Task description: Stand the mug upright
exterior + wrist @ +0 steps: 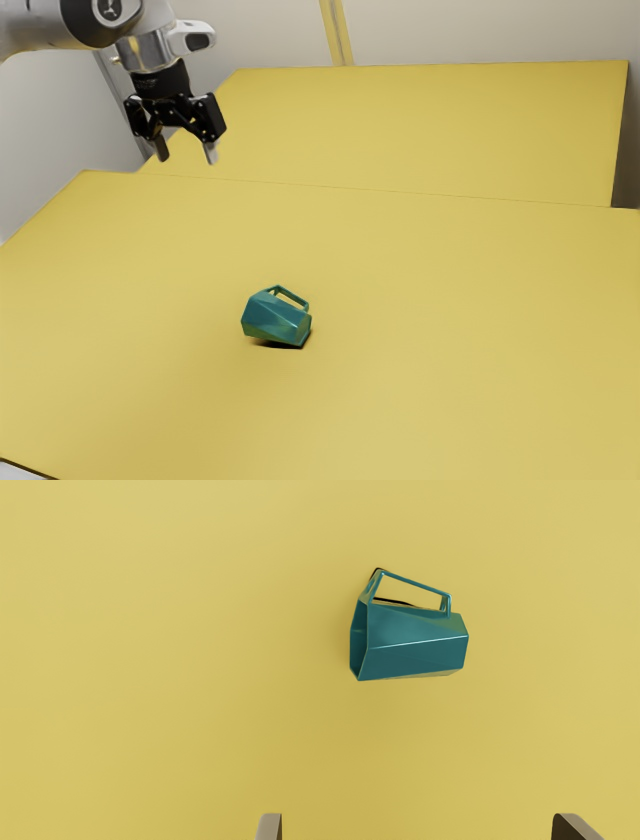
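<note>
The yellow tabletop [430, 300] is the largest thing, and the mug [275, 318] lies on it, surrounded by bare yellow surface. Past the mug, on the side away from the exterior camera, a thin seam crosses the view, and beyond that seam is a second yellow surface [430, 125]. Farther from the mug again is a pale wall [480, 30], with a yellow strip [337, 30] running up it. The arm [40, 32] comes in from the exterior view's upper left, well apart from the mug. At its end the black gripper [187, 158] hangs above the level of the mug, toward the exterior view's left of it, fingertips pointing down. Its jaws stand wide open with nothing between them, and neither finger touches the mug. The mug itself, teal and faceted, is tipped over on its side, not upright; its body tapers from the mouth [359, 645] to the narrower base end. That base end points toward the exterior view's right, the mouth toward the exterior view's left. The angular handle [417, 583] juts from the mug's flank on the side away from the fingers [269, 828] in the wrist view. A small dark shadow shows along the mug's underside.
</note>
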